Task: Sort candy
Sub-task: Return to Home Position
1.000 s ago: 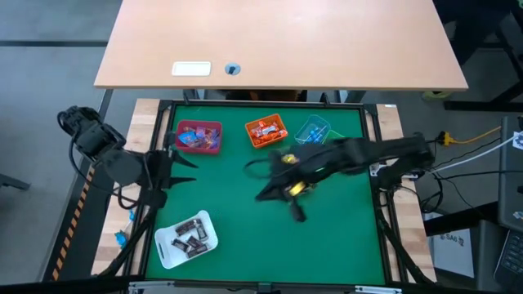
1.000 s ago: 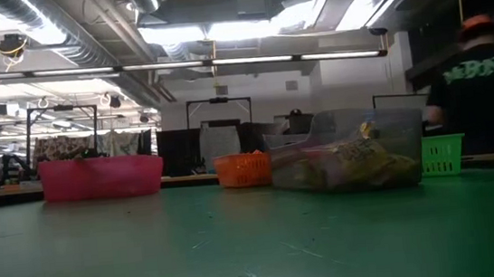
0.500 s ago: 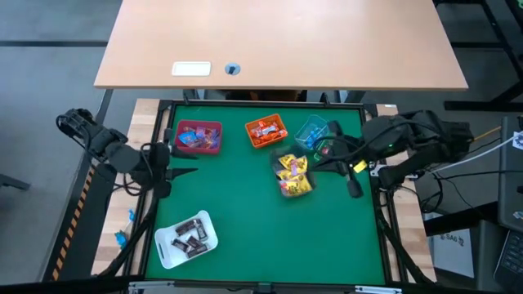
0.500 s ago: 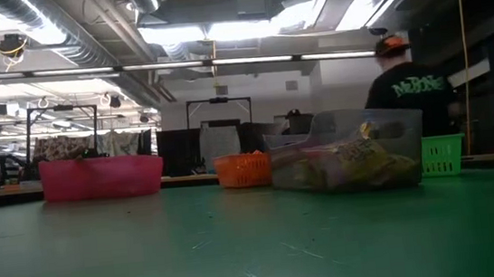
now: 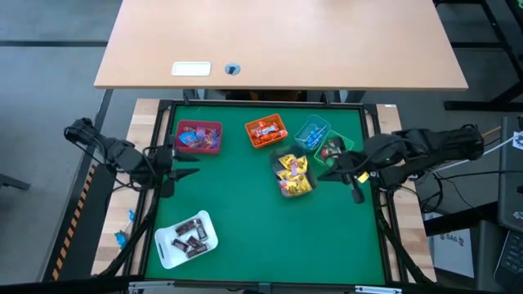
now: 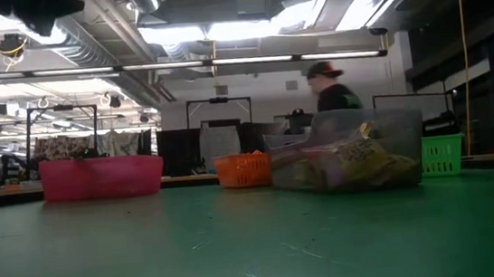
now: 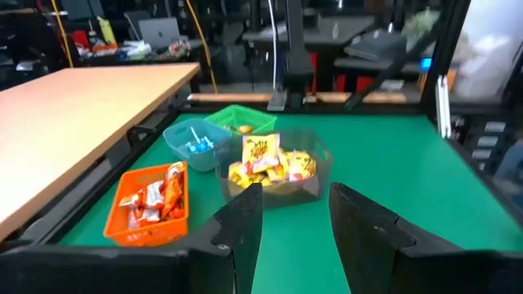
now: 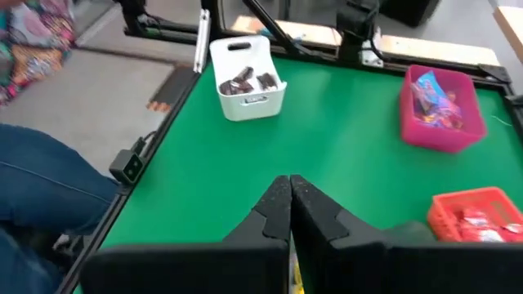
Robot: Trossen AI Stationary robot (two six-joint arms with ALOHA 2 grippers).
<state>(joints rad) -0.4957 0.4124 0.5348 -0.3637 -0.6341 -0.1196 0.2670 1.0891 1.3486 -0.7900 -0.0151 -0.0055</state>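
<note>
the candy [image 7: 261,159] sits in bins, yellow packets in the clear bin [image 7: 323,167]. i reckon it's light, crinkly and slippery, so pinch a wrapper edge. my left pincer [image 7: 296,196], well left of that bin, gapes apart. my right pincer [image 8: 288,184], just right of it, is pressed together, empty.

Candy [image 5: 292,173] wrapped, sorted by colour, lying inside bins [image 5: 167,253].

Candy [image 5: 291,171] fills bins [image 5: 198,123] along the table's [image 5: 245,204] back, plus another bin [image 5: 167,254] front-left.
</note>
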